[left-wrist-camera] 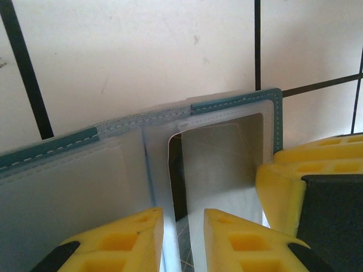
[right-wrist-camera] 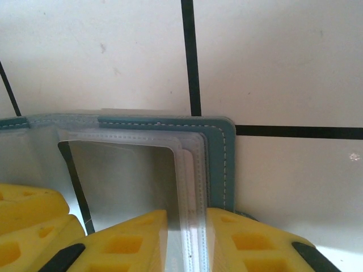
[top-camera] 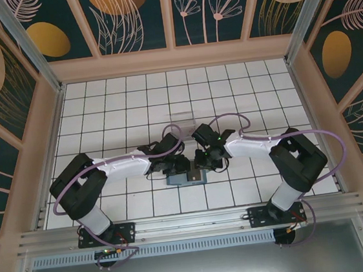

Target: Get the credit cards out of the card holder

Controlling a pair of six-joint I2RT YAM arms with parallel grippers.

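Observation:
The teal card holder (top-camera: 186, 177) lies open on the tiled floor between both arms. My left gripper (top-camera: 179, 165) is on its left part and my right gripper (top-camera: 202, 162) on its right part. In the left wrist view the holder's stitched rim (left-wrist-camera: 232, 102) frames clear sleeves, and one sleeve holds a glossy credit card (left-wrist-camera: 218, 170) with a dark edge. My left gripper (left-wrist-camera: 184, 229) straddles that dark edge with a narrow gap; no grip is visible. In the right wrist view my right gripper (right-wrist-camera: 187, 232) is closing around the stacked sleeve edges of the holder (right-wrist-camera: 218, 148). The card (right-wrist-camera: 125, 175) lies just left of it.
A see-through plastic box (top-camera: 181, 118) stands one tile behind the grippers. A yellow finger of the right gripper (left-wrist-camera: 286, 187) sits close beside the left one. The tiled floor stretches to dark, patterned walls on three sides.

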